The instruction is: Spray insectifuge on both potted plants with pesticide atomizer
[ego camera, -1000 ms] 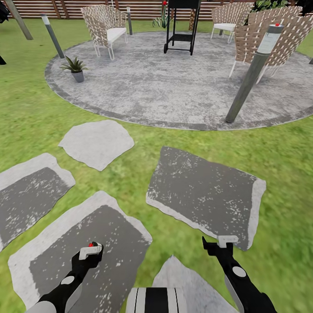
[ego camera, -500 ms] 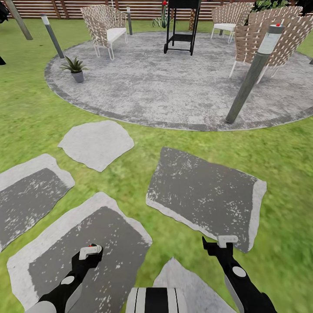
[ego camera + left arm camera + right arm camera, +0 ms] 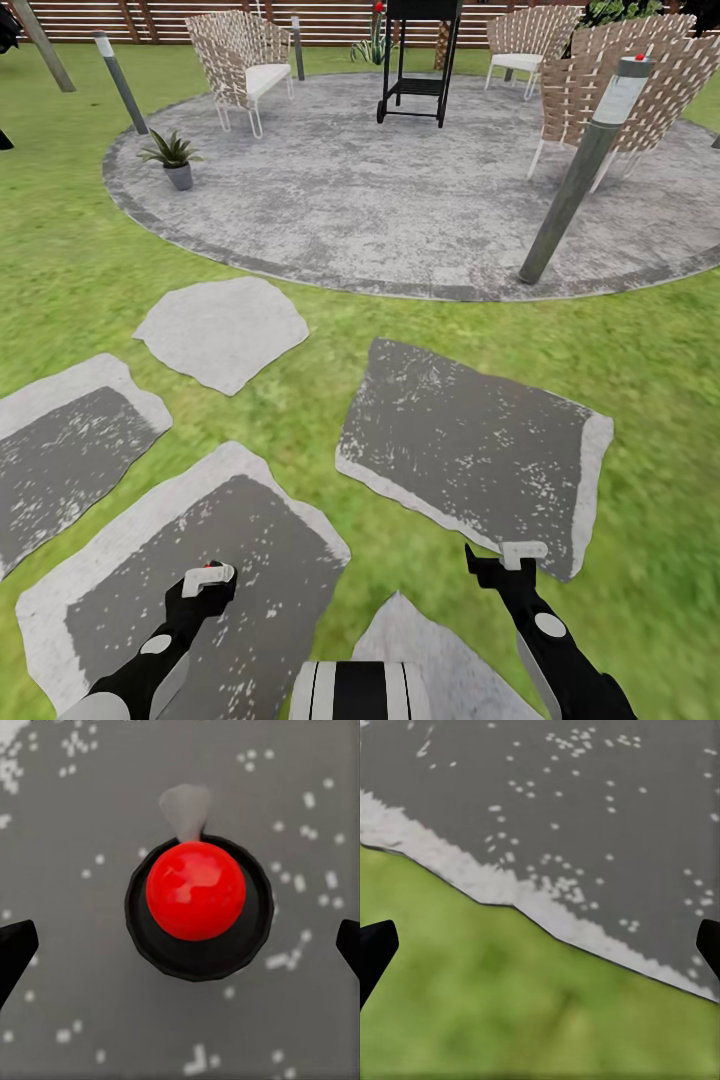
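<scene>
- Lawn [image 3: 90,260] fills most of the head view, with dark grey stepping stones [image 3: 470,450] across the lower half.
- Round patio [image 3: 400,200] spans the upper half, carrying woven chairs [image 3: 240,60], a black cart [image 3: 415,60] and grey bollard lamps [image 3: 585,160].
- One potted plant [image 3: 173,155] stands at the patio's upper-left edge; another spiky plant [image 3: 372,45] sits near the fence at top centre. Their leaves look bare, so spraying seems not yet begun.
- Left gripper [image 3: 205,580], at lower left, has fingers spread wide; the left wrist view shows a red ball [image 3: 195,891] on a black base between them. It is the atomizer bottle as far as I can tell.
- Right gripper [image 3: 520,555], at lower right, is wide open and empty above the grass.
- Pesticide atomizer: it is between the open left fingers, so pickup is still left.
</scene>
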